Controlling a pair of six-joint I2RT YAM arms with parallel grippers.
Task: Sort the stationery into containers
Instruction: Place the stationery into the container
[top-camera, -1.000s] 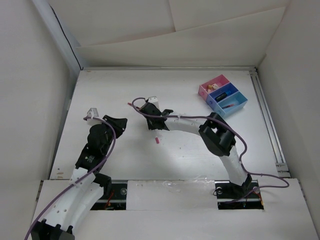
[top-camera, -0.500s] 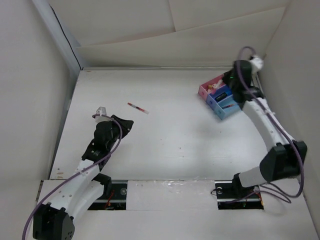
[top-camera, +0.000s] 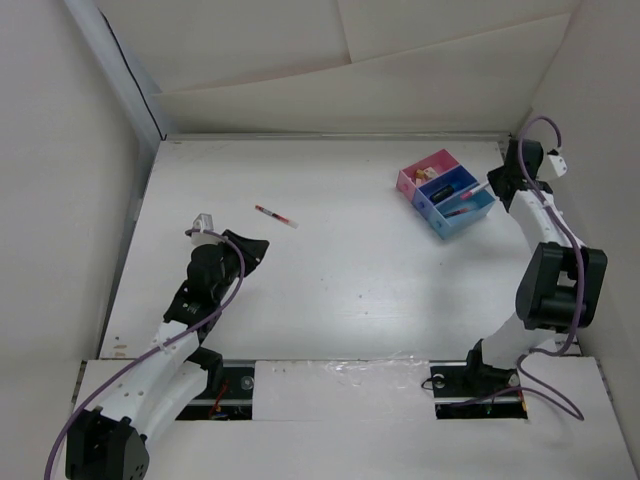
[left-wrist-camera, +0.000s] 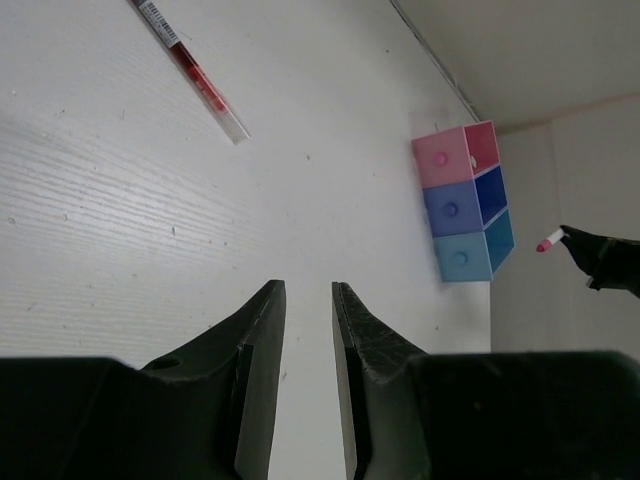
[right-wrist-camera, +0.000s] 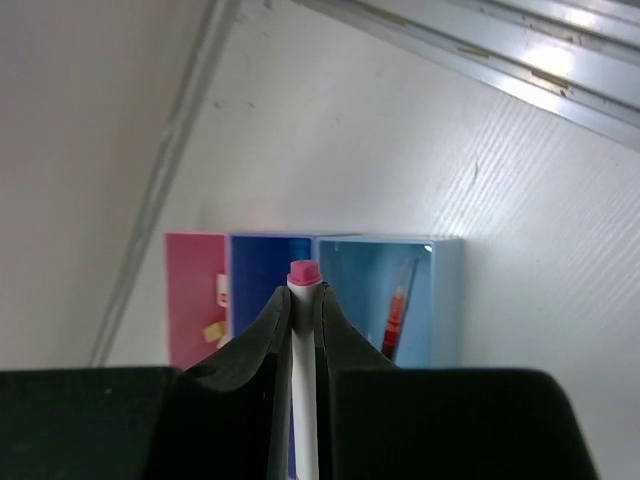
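My right gripper (top-camera: 494, 183) is shut on a white pen with a pink end (right-wrist-camera: 303, 272) and holds it just right of the three joined trays (top-camera: 447, 192). In the right wrist view the pen tip stands in front of the dark blue tray (right-wrist-camera: 255, 270). The pink tray (right-wrist-camera: 192, 290) holds beige blocks (right-wrist-camera: 213, 330). The light blue tray (right-wrist-camera: 440, 290) holds a red pen (right-wrist-camera: 398, 312). Another red pen (top-camera: 276, 215) lies on the table at the left and shows in the left wrist view (left-wrist-camera: 190, 65). My left gripper (left-wrist-camera: 308, 290) is narrowly open, empty, and low over the table short of that pen.
A metal rail (top-camera: 530, 240) runs along the table's right edge beside the right arm. White walls (top-camera: 300, 80) close in the back and both sides. The trays also show in the left wrist view (left-wrist-camera: 462, 205).
The right arm swung from the table's left-middle across to the trays, then past them to their right side, carrying the pen. The left arm shifted slightly a second ago, then stayed still.
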